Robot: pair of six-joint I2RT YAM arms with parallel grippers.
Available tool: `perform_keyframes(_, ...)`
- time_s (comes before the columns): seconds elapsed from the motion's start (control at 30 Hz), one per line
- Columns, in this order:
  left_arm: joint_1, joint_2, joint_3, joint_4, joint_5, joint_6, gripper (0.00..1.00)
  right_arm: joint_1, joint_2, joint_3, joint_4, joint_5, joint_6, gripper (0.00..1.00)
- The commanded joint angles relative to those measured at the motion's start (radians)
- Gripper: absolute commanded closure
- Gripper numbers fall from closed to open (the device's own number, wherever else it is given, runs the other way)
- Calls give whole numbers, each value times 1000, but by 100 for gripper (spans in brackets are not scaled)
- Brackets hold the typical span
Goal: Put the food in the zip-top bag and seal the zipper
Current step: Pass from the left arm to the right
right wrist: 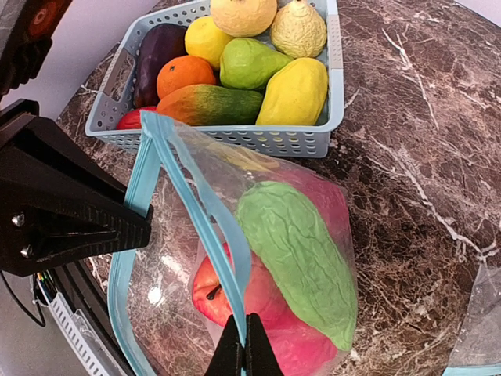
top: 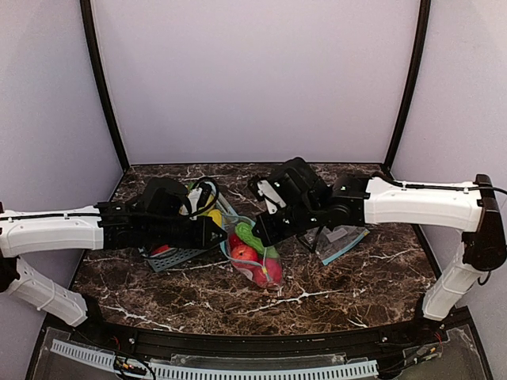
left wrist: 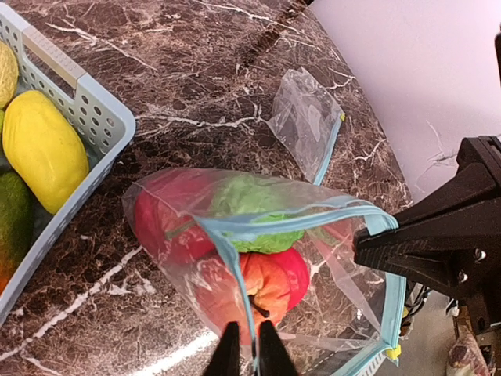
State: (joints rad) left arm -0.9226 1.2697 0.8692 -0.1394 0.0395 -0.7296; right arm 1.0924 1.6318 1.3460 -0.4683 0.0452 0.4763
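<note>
The left end effector (left wrist: 249,348) is closed, pinching one lip of the light-blue zipper (right wrist: 205,215). The right end effector (right wrist: 243,348) is closed too, nipping the other lip of that strip. Between them the zip-top bag (left wrist: 196,274) gapes open, just beside the basket (right wrist: 235,139), with its belly on the marbled desk (right wrist: 415,117). Inside the bag lie a red apple (right wrist: 215,290), more red fruit and a wrinkled green vegetable (right wrist: 301,251). The basket holds other toy produce, yellow, orange, green and purple. A second clear bag (left wrist: 301,117) lies flat on the desk, well apart.
</note>
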Motion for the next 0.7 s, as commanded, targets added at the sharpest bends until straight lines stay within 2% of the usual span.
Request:
perform_keyframes(0.0, 5, 17, 57, -81, -16, 70, 82, 11, -33, -6, -13, 69, 37, 100)
perform_keyframes(0.1, 6, 8, 85, -99, -6, 102, 54, 10, -33, -8, -7, 91, 47, 100)
perform_keyframes(0.2, 12, -22, 113, -145, -7, 143, 34, 9, -30, -6, 1, 104, 48, 100)
perform_keyframes(0.33, 85, -90, 93, -220, 34, 165, 24, 9, -25, -5, 12, 103, 49, 100)
perform_keyframes(0.47, 222, -156, 25, -265, 96, 189, 19, 9, -21, -7, 20, 98, 47, 100)
perform_keyframes(0.57, 347, -181, -33, -242, 180, 200, 18, 8, -16, -5, 22, 93, 44, 100)
perform_keyframes(0.67, 423, -170, -88, -231, 226, 211, 18, 9, -13, -4, 22, 91, 45, 100)
